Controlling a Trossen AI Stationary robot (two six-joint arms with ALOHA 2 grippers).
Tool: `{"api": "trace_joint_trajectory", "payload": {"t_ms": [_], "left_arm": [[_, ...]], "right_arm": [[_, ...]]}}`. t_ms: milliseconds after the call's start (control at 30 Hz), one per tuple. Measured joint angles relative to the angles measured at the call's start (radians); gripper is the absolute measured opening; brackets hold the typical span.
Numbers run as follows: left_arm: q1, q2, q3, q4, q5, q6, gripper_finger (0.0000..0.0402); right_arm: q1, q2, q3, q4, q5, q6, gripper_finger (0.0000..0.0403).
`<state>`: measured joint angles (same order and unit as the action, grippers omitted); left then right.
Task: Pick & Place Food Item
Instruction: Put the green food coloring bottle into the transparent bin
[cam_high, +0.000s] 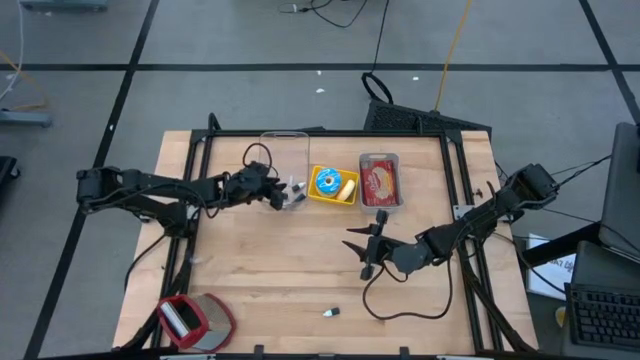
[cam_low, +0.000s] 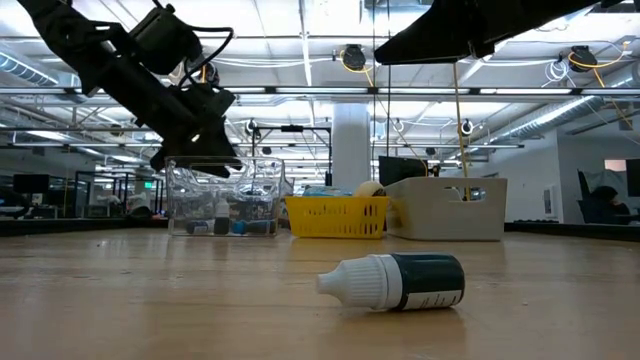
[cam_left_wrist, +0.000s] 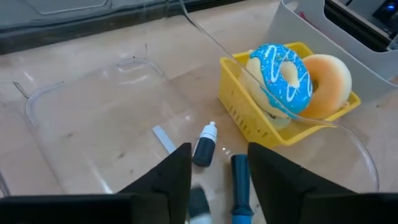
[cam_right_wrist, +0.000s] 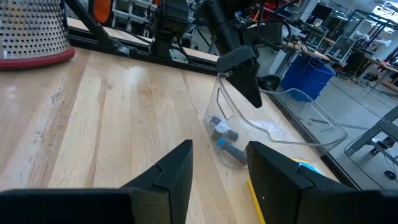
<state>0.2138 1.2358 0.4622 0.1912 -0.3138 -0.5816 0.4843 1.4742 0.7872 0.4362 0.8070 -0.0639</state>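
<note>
My left claw (cam_high: 283, 194) over the clear bin (cam_high: 285, 150), fingers apart, empty.
Its wrist camera shows small bottles (cam_left_wrist: 205, 144) inside; the blue-iced donut (cam_left_wrist: 283, 74) sits in the yellow basket (cam_left_wrist: 261, 121) beside (right claw (cam_high: 367, 247) parted, empty, over bare desk (cam_high: 270, 270)).
</note>
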Motion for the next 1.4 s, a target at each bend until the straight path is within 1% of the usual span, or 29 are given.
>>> {"api": "trace_joint_trajectory", "payload": {"t_ms": [200, 233, 367, 433, 533, 667, 833, 933, 1000, 1100, 1200, 1300, 1400], "left_arm": [[0.000, 0.000, 0.000, 0.002, 0.000, 0.000, 0.0185], [0.000, 0.000, 0.000, 0.002, 0.000, 0.000, 0.0188], [0.000, 0.000, 0.000, 0.002, -0.001, 0.001, 0.0197], [0.000, 0.000, 0.000, 0.002, -0.001, 0.001, 0.0199], [0.000, 0.000, 0.000, 0.002, -0.001, 0.000, 0.0200], [0.000, 0.000, 0.000, 0.013, -0.001, 0.000, 0.0200], [0.000, 0.000, 0.001, 0.033, -0.001, -0.002, 0.0200], [0.000, 0.000, 0.001, 0.050, -0.001, -0.004, 0.0200], [0.000, 0.000, 0.001, 0.050, -0.001, -0.004, 0.0200], [0.000, 0.000, 0.001, 0.053, -0.001, -0.009, 0.0200], [0.000, 0.000, 0.001, 0.053, -0.001, -0.028, 0.0200], [-0.003, 0.000, 0.001, 0.054, -0.001, -0.030, 0.0200], [-0.007, 0.000, 0.001, 0.055, -0.001, -0.030, 0.0200]], "right_arm": [[0.000, 0.000, 0.000, 0.008, -0.007, 0.022, 0.0141], [0.000, 0.000, 0.000, 0.008, -0.034, 0.026, 0.0141], [0.000, 0.001, 0.000, 0.024, -0.208, 0.029, 0.0141], [0.000, 0.019, 0.000, 0.063, -0.301, 0.075, 0.0142], [0.014, 0.081, 0.000, 0.112, -0.413, 0.169, 0.0145], [0.051, 0.206, 0.000, 0.223, -0.455, 0.268, 0.0155], [0.112, 0.355, 0.012, 0.327, -0.546, 0.284, 0.0188], [0.138, 0.438, 0.046, 0.336, -0.579, 0.289, 0.0217], [0.143, 0.483, 0.073, 0.331, -0.577, 0.288, 0.0233], [0.130, 0.533, 0.103, 0.330, -0.576, 0.288, 0.0247], [0.114, 0.554, 0.113, 0.330, -0.576, 0.288, 0.0248], [0.107, 0.554, 0.113, 0.298, -0.578, 0.282, 0.0240], [0.105, 0.554, 0.113, 0.251, -0.606, 0.273, 0.0230]]}}
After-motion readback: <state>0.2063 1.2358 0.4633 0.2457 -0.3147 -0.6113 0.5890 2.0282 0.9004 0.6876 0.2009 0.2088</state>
